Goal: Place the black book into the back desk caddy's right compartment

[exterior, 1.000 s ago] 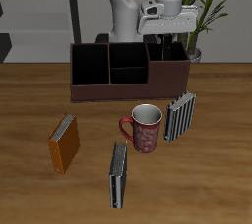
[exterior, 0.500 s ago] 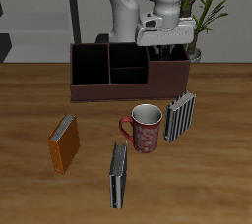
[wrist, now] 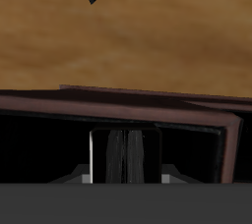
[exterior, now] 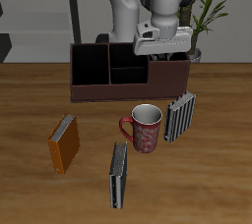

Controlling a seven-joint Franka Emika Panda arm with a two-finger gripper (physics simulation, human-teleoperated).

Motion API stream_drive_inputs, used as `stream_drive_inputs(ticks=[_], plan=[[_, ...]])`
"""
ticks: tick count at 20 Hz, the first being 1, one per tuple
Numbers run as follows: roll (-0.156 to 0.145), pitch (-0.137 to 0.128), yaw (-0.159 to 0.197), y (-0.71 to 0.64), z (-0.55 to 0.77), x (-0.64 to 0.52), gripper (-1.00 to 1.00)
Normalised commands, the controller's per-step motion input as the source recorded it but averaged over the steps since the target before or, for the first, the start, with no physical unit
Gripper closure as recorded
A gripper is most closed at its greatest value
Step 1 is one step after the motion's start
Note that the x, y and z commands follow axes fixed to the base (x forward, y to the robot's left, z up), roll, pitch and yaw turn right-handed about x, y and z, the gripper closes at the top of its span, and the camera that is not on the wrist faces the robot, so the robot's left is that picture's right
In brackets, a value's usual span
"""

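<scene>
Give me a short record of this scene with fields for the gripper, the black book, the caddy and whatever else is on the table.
gripper: over the back desk caddy, shut on the black book
black book: hangs on edge at the right compartment; depth unclear
table front of caddy: red mug, striped book, orange book, dark grey book
task: book not yet released

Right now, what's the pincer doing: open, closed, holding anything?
Pincer: closed on the black book, held upright over the back desk caddy, at its right compartment.
</scene>
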Motion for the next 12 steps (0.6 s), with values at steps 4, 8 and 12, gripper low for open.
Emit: stream_drive_inputs(ticks=[4,8,12], plan=[[0.007,0.009,-0.014,-0.03,0.07,-0.01,-1.00],[0.015,0.000,0.006,0.00,0.08,-0.01,-1.00],[0.005,-0.013,-0.017,-0.04,0.09,0.00,-1.00]])
